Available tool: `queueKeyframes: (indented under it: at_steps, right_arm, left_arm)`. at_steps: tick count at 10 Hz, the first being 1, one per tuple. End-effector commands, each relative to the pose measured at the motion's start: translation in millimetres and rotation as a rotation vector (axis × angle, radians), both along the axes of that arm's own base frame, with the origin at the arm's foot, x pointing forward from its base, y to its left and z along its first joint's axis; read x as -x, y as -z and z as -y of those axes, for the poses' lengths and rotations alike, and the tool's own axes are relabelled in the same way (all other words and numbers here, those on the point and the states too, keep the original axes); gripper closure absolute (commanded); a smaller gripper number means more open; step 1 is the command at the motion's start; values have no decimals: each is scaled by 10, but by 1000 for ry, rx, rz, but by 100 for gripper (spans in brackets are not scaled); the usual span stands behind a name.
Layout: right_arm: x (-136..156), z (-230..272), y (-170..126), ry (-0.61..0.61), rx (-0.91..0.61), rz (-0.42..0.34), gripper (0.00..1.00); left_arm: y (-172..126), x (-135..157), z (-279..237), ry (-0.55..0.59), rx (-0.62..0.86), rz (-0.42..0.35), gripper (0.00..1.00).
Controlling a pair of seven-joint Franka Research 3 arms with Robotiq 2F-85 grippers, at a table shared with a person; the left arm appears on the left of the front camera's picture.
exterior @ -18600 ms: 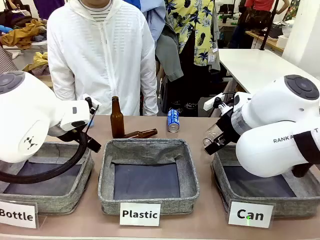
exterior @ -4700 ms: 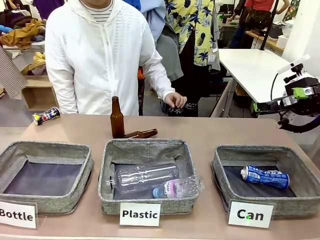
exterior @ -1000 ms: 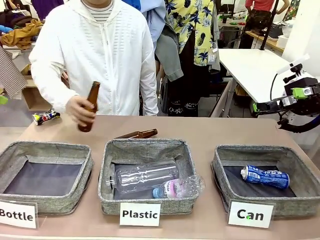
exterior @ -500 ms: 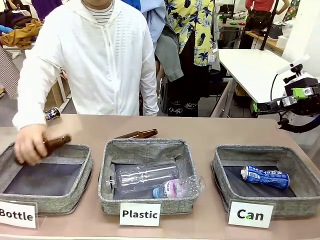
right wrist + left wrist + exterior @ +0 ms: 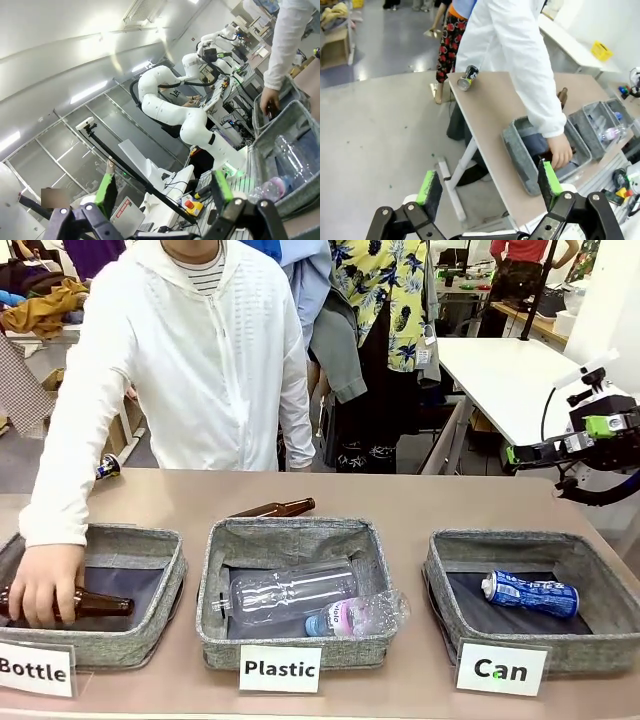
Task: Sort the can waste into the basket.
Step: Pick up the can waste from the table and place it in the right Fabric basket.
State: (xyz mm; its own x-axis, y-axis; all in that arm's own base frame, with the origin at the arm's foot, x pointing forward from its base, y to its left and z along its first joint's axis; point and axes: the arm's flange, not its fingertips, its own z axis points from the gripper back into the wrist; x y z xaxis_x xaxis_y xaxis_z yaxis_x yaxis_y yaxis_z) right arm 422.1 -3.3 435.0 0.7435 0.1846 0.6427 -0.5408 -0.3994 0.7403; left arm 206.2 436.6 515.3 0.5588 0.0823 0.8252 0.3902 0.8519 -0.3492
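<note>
Left hand point(image 5: 488, 184) released, empty, right hand point(image 5: 162, 192) released too, dark can point(image 5: 468, 78) well beyond the left

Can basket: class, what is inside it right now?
One blue can lies on its side on the dark lining of the basket. The near wall hides the front strip of the floor.

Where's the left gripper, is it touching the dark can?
Apart. The left wrist view shows the left gripper open over the floor, the dark can far off on the table.
</note>
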Motion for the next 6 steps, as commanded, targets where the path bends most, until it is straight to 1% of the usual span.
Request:
queueKeyframes:
  at_steps: [1, 2, 4, 5, 6]
  right_arm:
    - [-2, 19, 3, -8, 4, 26, 0]
    - [-2, 19, 3, -8, 4, 26, 0]
    - [-2, 19, 3, -8, 4, 26, 0]
    - [-2, 19, 3, -8, 4, 26, 0]
    - [-2, 19, 3, -8, 4, 26, 0]
  left_arm:
    - [8, -154, -87, 38, -26, 14, 0]
    - [-28, -180, -33, 37, -44, 10, 0]
    - [-196, -254, 194, 26, -127, -17, 0]
    - [-315, -347, 371, 45, -199, -35, 0]
    - [-424, -477, 572, 61, -277, -70, 0]
